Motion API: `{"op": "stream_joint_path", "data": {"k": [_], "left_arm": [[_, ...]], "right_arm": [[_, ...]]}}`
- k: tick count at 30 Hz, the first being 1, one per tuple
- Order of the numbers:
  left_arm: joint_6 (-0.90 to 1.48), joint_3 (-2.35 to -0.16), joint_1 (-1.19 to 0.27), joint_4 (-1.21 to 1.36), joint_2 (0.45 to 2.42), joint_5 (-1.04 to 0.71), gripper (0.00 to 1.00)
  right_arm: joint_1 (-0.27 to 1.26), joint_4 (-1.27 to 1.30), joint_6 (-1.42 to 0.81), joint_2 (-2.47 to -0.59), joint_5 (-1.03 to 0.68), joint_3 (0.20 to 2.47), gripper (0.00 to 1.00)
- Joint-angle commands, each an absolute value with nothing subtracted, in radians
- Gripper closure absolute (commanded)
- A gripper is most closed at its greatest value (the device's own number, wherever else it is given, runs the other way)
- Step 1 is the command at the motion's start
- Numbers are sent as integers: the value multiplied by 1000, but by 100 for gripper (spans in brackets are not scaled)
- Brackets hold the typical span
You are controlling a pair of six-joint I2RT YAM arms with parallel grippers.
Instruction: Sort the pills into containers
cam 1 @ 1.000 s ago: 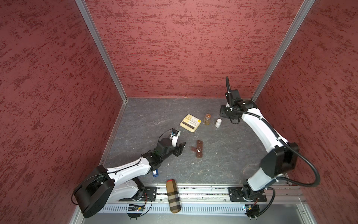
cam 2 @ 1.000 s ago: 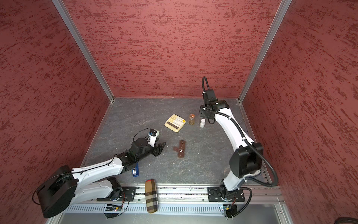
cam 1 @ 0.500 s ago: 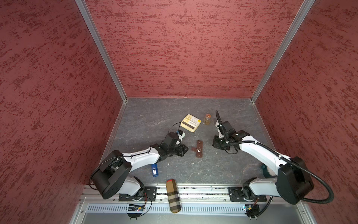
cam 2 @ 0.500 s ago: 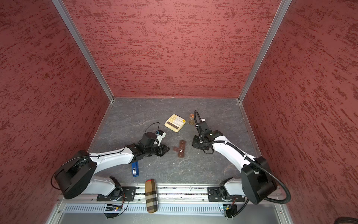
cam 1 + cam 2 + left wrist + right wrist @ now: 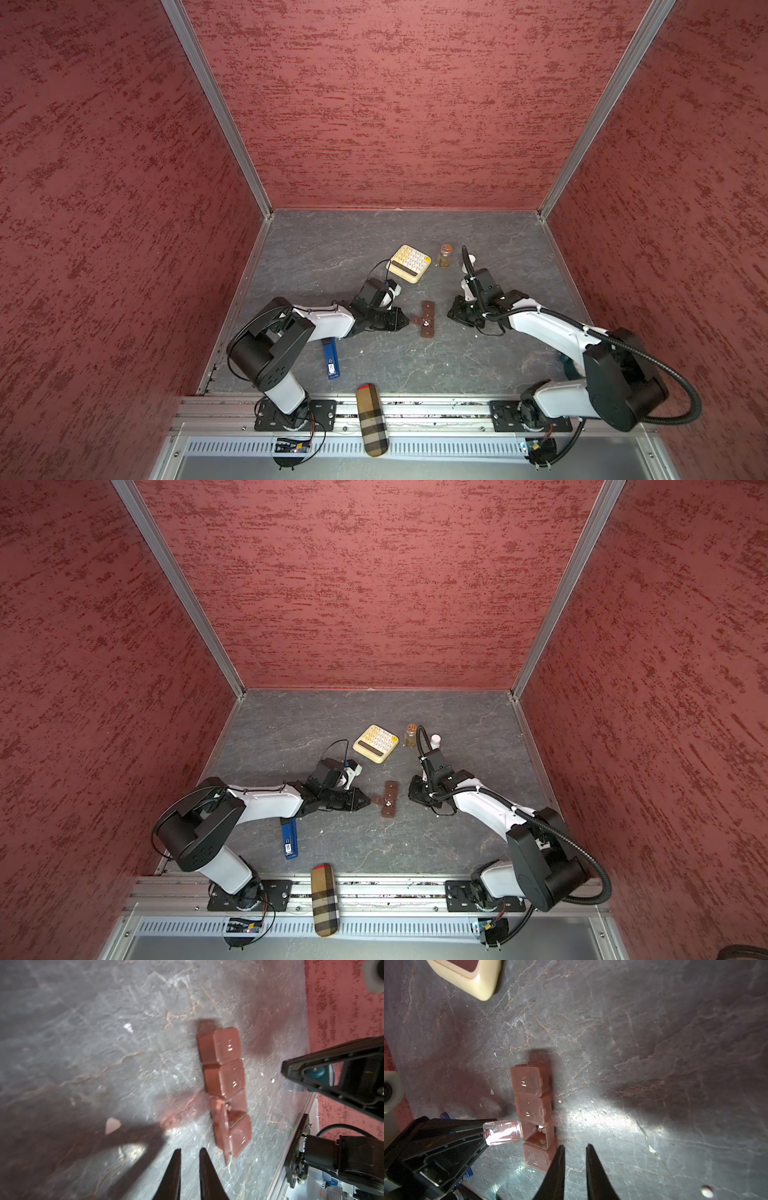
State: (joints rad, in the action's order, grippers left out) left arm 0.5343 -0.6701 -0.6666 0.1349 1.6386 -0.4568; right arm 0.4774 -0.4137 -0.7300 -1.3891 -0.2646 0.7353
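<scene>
Left claw [image 5: 406,323], closed and empty, sits at the flipped-out lid [image 5: 502,1132], likely to hold it open. Right claw [image 5: 450,312], near-shut on nothing, waits just right of the containers [image 5: 428,309], white pills [image 5: 541,1126] inside.

White bottle [image 5: 469,263] partly behind right arm [image 5: 544,330], calculator [image 5: 471,978] cut off, pills [image 5: 426,322] uncountably tiny

Ahead of your black left gripper [image 5: 404,322] lies the dark brown pill organizer [image 5: 428,319], with white pills [image 5: 541,1129] showing in its one open compartment. Your right gripper [image 5: 452,312], also black, faces it from the other side. Beyond both tools stand a cream calculator [image 5: 410,263] with pale keys and a dark display, an amber bottle [image 5: 444,255] and a white bottle [image 5: 434,741]. Behind your left gripper is a blue stick [image 5: 330,358] with a white label, and further back a tan plaid case [image 5: 372,419] tipped red. The table [image 5: 374,241] is grey and veined, the walls [image 5: 415,104] mottled red.
</scene>
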Motion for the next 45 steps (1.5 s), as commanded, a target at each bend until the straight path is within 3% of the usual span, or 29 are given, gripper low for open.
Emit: {"op": "stream_joint_path", "data": {"k": [1,6,17,29,35,45], "left_arm": [[540,-689,-665,192,1655,-500,81],[533,-691,-674,202,1645,-518,75],[532,-753,-707,212,1709,-540,70],[542,-808,-718,224,1800,-555,69],[548,-816,-722,231,1823,-566,69],[551,-825,-724,219,1845,-578,71]], "right_arm": [[485,-358,-748,-1401,-283,720,79],[485,-324,-755,-1405,-310,706,77],[484,-80,-802,-1420,-490,632,51],[485,52,-833,-1420,-550,572,41],[485,41,-815,-1443,-556,573,44],[485,0,-767,-1518,-544,598,59]]}}
